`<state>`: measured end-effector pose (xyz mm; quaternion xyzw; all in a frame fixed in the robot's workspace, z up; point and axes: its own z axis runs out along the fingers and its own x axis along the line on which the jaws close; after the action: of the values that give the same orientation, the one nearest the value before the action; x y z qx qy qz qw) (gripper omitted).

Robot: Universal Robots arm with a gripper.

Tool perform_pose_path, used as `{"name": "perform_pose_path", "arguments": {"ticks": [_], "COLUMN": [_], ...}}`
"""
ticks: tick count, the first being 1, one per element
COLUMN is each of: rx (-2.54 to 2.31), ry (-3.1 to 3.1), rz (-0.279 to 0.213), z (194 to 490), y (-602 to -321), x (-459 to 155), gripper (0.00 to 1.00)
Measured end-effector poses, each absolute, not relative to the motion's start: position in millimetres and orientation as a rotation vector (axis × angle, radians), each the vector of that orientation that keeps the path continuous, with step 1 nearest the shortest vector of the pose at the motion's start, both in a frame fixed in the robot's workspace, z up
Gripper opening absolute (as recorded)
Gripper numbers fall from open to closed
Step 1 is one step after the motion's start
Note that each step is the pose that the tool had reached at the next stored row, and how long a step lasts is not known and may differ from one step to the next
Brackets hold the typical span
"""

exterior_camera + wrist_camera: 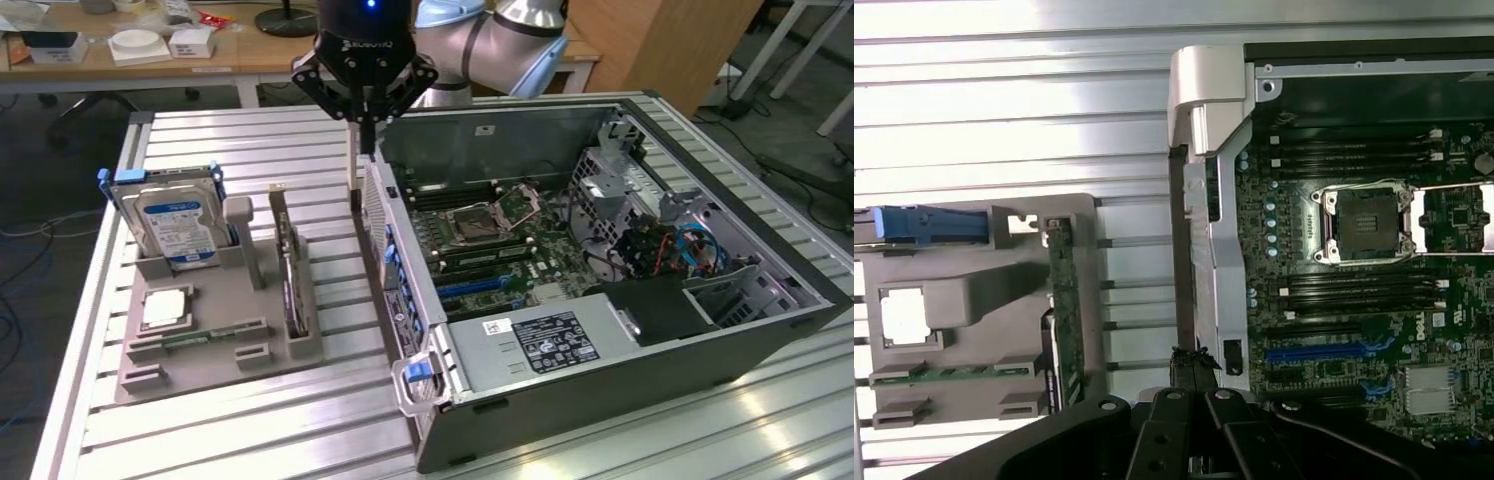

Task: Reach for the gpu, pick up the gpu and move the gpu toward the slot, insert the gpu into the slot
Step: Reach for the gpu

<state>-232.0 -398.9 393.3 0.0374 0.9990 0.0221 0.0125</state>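
The gripper (355, 170) is hanging clenched over the slatted table (240, 140), its long thin fingers pressed together and pointing straight down. No card is showing between them. It is sitting in the strip of table between the grey holder (214, 320) and the open case (641, 340), just beside the case's near wall. In the wrist view the gripper (1194, 365) is lying right against that silver wall (1204, 100).

The gpu (286, 262) is standing on edge in the holder, in the groove nearest the case, well apart from the gripper and to the exterior view's left of it. In the wrist view the gpu (1061, 290) is showing as a narrow green strip with a dark cooler at one end.

The holder (964, 300) is also carrying other parts:
- A hard drive (167, 215) is standing upright at the far end.
- A square chip (163, 308) is lying flat.
- A memory stick (200, 338) is standing on edge just beside the chip.

Inside the case the motherboard (534, 235) is lying exposed, with the square socket (481, 222) near its middle. The slot (467, 287) – long, narrow and blue – is lying nearer the power supply (547, 340) and is standing empty. In the wrist view the slot (1319, 352) is sitting below the socket (1364, 225), not far from the gripper's fingers.
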Motion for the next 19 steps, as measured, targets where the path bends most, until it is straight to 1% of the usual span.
{"name": "perform_pose_path", "arguments": {"ticks": [19], "rx": [0.117], "ry": [3.114], "rz": [0.069], "z": [393.3], "y": [-398.8], "x": [-269.3], "gripper": [0.10]}}
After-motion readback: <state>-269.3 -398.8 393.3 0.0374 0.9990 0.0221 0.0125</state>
